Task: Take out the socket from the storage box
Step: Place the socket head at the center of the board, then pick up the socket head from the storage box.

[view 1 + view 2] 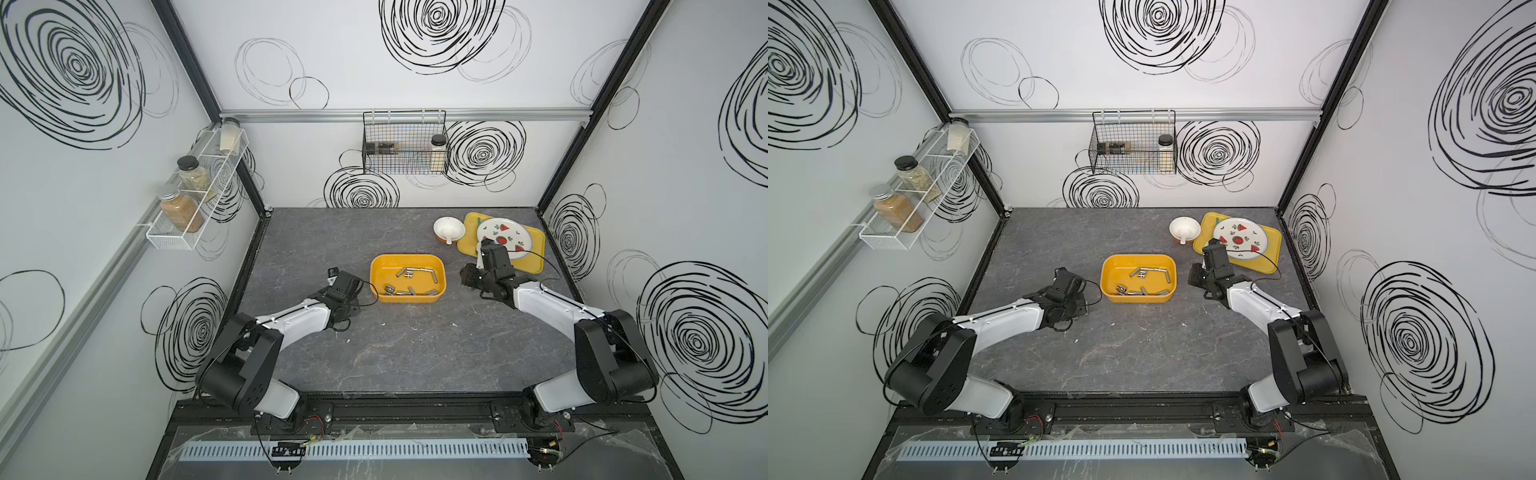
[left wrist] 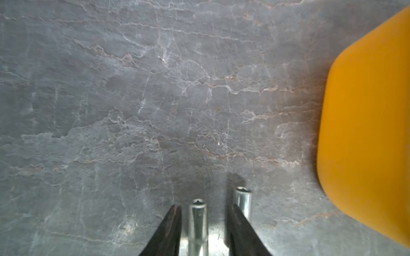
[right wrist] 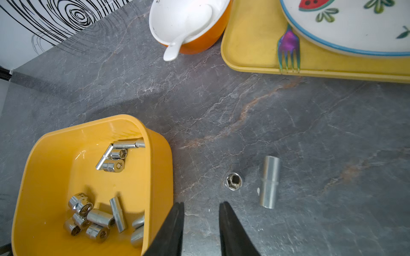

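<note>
L claw (image 2: 204, 205) part-open astride loose socket (image 2: 198, 221) on table (image 2: 155, 88); R claw (image 3: 202, 202) narrow, empty

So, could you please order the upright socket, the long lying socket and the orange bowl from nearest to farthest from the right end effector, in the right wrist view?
1. Upright socket, on the table just ahead of the right end effector.
2. Long socket, lying just beyond it.
3. Orange bowl, far off beside the yellow tray.

Socket (image 2: 198, 226) and storage box (image 2: 366, 133), partly off-frame
</note>
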Robot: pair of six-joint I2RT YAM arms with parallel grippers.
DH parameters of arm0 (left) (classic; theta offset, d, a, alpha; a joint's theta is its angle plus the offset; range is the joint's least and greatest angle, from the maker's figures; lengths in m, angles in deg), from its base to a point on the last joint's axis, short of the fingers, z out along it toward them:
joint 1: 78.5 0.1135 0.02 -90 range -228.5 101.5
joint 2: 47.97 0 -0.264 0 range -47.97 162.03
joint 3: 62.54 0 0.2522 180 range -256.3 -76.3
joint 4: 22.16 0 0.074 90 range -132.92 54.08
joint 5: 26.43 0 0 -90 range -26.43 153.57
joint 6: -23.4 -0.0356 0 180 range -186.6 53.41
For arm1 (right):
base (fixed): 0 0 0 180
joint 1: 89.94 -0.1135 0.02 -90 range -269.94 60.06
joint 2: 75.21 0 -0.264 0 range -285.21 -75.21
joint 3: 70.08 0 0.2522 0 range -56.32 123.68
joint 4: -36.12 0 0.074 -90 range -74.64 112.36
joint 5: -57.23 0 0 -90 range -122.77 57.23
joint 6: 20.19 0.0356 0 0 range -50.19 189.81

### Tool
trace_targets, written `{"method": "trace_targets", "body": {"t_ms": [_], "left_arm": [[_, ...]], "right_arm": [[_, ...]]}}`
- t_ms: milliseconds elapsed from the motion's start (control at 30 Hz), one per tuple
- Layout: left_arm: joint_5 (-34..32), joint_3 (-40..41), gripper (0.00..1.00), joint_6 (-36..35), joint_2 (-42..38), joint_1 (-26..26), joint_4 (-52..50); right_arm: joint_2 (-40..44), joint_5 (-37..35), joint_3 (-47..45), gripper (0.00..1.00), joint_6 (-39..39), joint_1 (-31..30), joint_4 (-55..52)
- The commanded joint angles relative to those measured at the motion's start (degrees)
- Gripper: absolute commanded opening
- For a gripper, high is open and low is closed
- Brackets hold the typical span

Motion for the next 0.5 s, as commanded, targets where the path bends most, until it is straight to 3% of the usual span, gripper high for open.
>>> {"method": "trace_targets", "body": {"t_ms": [0, 200, 300, 467], "left_arm": [[-0.7, 1.1, 0.43, 0.2, -4.6, 0.4, 1.7], [-3.2, 2.9, 0.46, 1.3, -17.2, -1.9, -0.2], [-6.0, 4.9, 0.51, 1.8, -23.6, -4.9, -0.7], [-9.2, 9.7, 0.51, 2.0, -30.8, -6.3, -1.3]], "right_arm": [[-0.1, -1.1, 0.4, 0.32, -0.3, -0.4, 0.1], [1.6, -2.8, 2.1, 0.31, -2.5, -2.2, -1.0], [2.1, -2.9, 4.0, 0.32, -7.3, -4.5, -1.0], [-3.8, -0.1, 12.1, 0.31, -13.1, -8.2, -5.6]]}}
